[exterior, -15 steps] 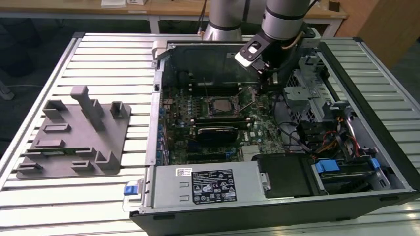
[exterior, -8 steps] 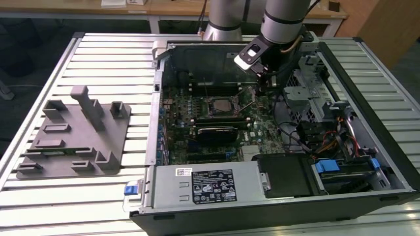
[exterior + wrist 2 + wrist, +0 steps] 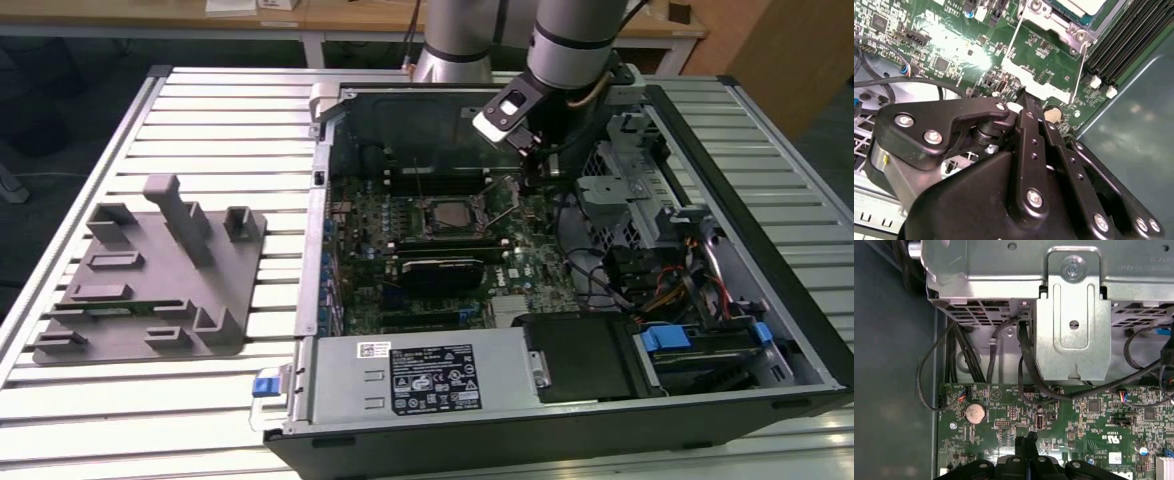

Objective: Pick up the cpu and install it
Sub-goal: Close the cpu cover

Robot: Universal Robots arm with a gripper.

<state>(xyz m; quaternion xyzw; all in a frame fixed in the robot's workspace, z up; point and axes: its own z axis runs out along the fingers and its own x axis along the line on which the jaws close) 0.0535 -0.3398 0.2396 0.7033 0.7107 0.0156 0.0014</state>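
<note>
1. Nearest the camera in the exterior view, bottom middle of the frame: an open black PC case [image 3: 561, 445] lies on its side on a slatted metal table [image 3: 200, 110]. A silver power supply [image 3: 400, 375] runs along its near edge.
2. At the exterior view's left, about mid-height, a grey plastic holder [image 3: 147, 285] sits on the table, well apart from the case.
3. A bit further in is the green motherboard [image 3: 374, 270]. The cpu [image 3: 447, 212] sits in its socket roughly dead centre of the frame, silvery top up. The second wrist view catches a corner of the cpu [image 3: 1074, 5], and the metal socket frame [image 3: 1054, 22] stands open beside it, so you can see board through its window.
4. The gripper [image 3: 537, 186] is down inside the case, just to the exterior view's right of the cpu. In both wrist views the gripper [image 3: 1021, 94] [image 3: 1029, 439] has its fingers pinched together with nothing between them. The tip is right by the edge of the open socket frame, but I honestly can't tell if it's touching.
5. Around the tip there's a coin cell battery [image 3: 975, 413] [image 3: 1052, 115] close by, and black memory slots [image 3: 1124, 45] past the socket. Beyond the board edge is a bare metal drive cage [image 3: 1074, 315] with black cables hanging under it.
6. Farthest back, top middle of the exterior view, the grey arm [image 3: 574, 40] comes down into the case, with wooden desks [image 3: 360, 15] behind it.
</note>
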